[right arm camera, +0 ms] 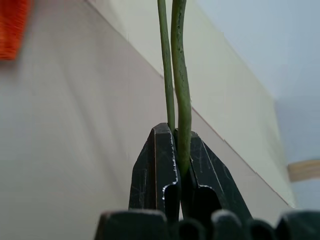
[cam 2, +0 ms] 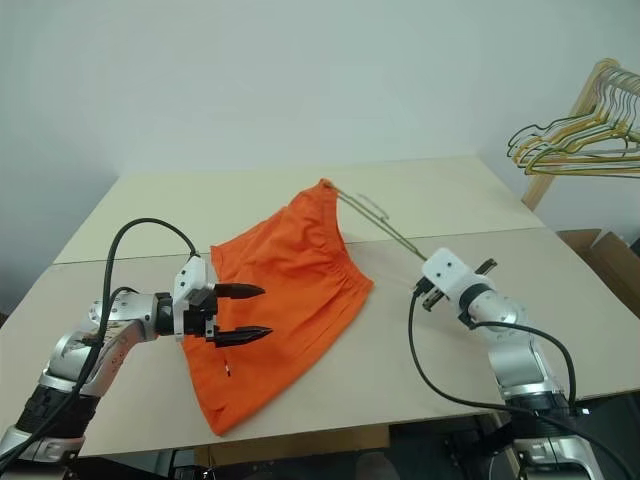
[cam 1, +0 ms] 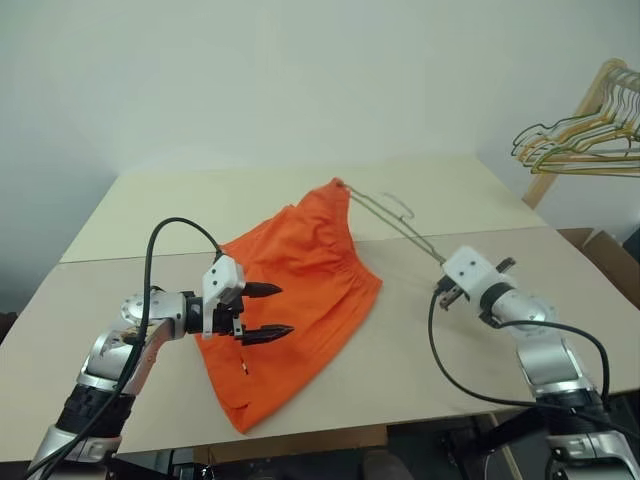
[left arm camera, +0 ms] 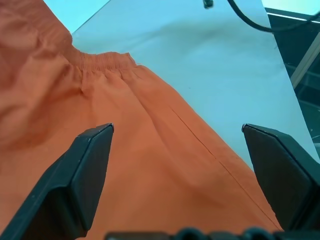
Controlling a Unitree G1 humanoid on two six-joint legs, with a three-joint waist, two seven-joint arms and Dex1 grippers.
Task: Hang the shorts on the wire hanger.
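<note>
Shorts (cam 1: 300, 290) of bright orange fabric are lying spread on the pale bench (cam 1: 420, 350), one corner raised where the wire hanger (cam 1: 395, 228) enters the cloth. Starting at the right claw (right arm camera: 175, 131): its two black fingers are pressed together on the thin olive-green wire of the hanger, two strands of which are seen running away from the fingertips in the right wrist view. From that grip the hanger is carried across the bench toward the far corner of the shorts, its hook lying just beyond the fabric. The left claw (cam 1: 262, 312) is held wide apart and empty, poised just over the near leg of the shorts, with nothing between its fingers. The step in hand is judged to be threading the hanger into the garment; the next move is likely to call for the left claw to pinch the fabric and steady it while the wire is pushed further in. The gathered waistband (left arm camera: 102, 62) is shown close up by the left wrist view, whereas the bunch of spare hangers (cam 1: 580, 140) on a wooden rack is shown by the head views alone.
</note>
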